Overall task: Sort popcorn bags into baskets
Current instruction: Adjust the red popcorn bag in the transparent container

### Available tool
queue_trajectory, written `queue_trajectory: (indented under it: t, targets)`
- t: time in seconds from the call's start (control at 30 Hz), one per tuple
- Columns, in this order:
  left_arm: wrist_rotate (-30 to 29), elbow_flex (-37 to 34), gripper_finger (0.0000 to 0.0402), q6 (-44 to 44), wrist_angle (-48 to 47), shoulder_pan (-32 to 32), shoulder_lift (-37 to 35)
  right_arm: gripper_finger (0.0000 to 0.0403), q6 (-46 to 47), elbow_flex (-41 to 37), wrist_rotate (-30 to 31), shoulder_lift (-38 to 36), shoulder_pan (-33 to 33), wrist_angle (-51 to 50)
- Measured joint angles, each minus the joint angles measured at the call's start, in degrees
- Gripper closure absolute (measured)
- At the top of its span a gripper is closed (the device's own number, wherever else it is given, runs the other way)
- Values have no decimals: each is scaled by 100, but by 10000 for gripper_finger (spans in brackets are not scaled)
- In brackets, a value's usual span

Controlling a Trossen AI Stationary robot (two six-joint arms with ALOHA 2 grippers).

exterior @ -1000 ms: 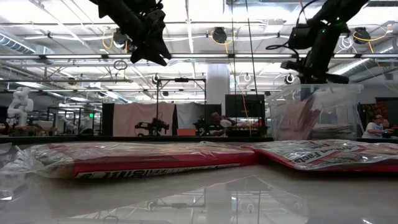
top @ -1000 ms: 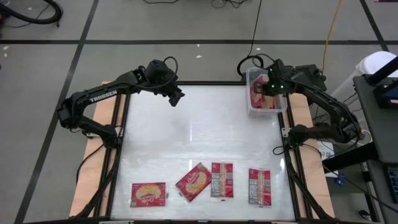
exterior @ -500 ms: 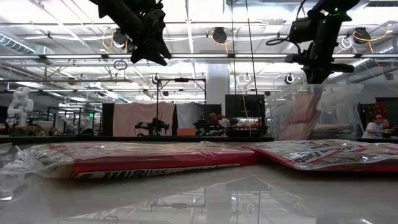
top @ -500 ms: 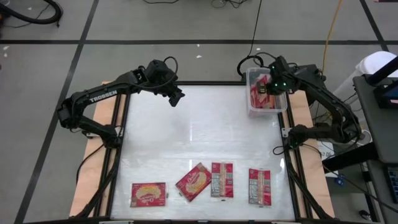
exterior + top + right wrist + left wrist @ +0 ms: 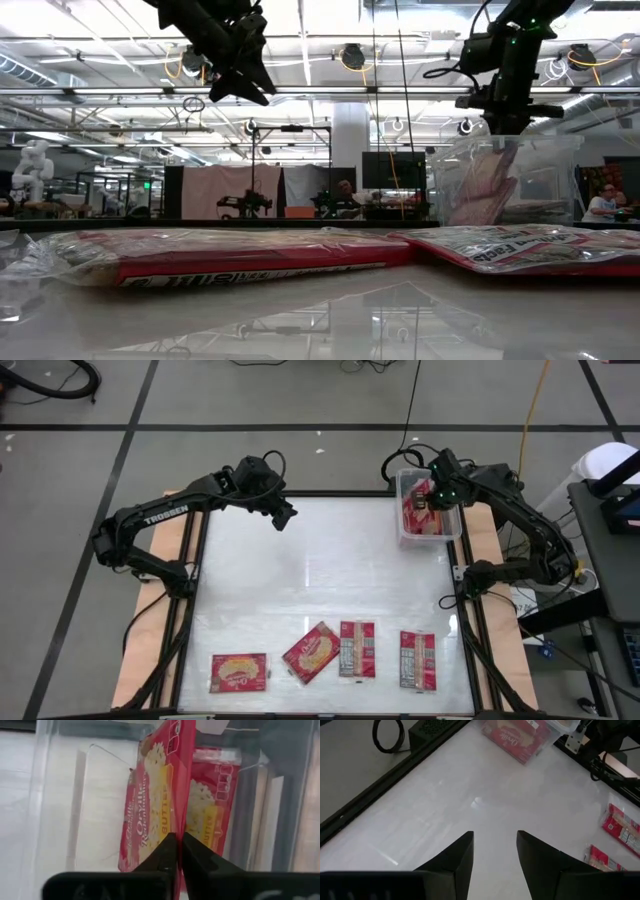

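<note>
Gripping a popcorn bag (image 5: pixel 165 800) edge-on, the right claw (image 5: pixel 178 851) hung over the clear basket (image 5: pixel 405 532) at the tabletop's (image 5: pixel 320 580) far right. Released while upright, the bag could lean on the rim and tip out. The left claw (image 5: pixel 494 851) waited unclenched, far left.

Right gripper (image 5: pixel 434 501) risen slightly above the small clear plastic rectangular basket (image 5: pixel 403 536) and shifted a touch toward its far end; the flat red popcorn bag (image 5: pixel 159 800) it pinches, on edge, lifted with it.
</note>
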State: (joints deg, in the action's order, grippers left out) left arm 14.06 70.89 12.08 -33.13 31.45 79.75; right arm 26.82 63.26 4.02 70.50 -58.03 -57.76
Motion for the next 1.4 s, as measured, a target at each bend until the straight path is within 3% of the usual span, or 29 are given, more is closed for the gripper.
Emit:
queue_trajectory:
  t: [0.23, 0.33, 0.43, 0.53, 1.17, 1.27, 1.4]
  targets:
    - [-1, 0, 250, -35, 46, 14, 0, 290, 479, -28, -599, 28, -53, 56]
    - [-2, 0, 250, -31, 47, 14, 0, 249, 627, -32, -1005, 97, -50, 584]
    - [-2, 0, 250, 14, 58, 14, 0, 221, 715, -26, -1008, 340, 34, 852]
    - [0, 0, 250, 76, 128, 14, 0, 211, 626, -34, -856, 652, 6, 486]
    - [0, 0, 250, 197, 130, 3, -4, 210, 94, -33, -1001, 1623, -111, 841]
    - [0, 0, 250, 174, 128, 3, -4, 233, 75, -33, -1003, 1674, -112, 795]
    - [0, 0, 250, 159, 128, 3, -4, 305, 32, -33, -1000, 1670, -112, 698]
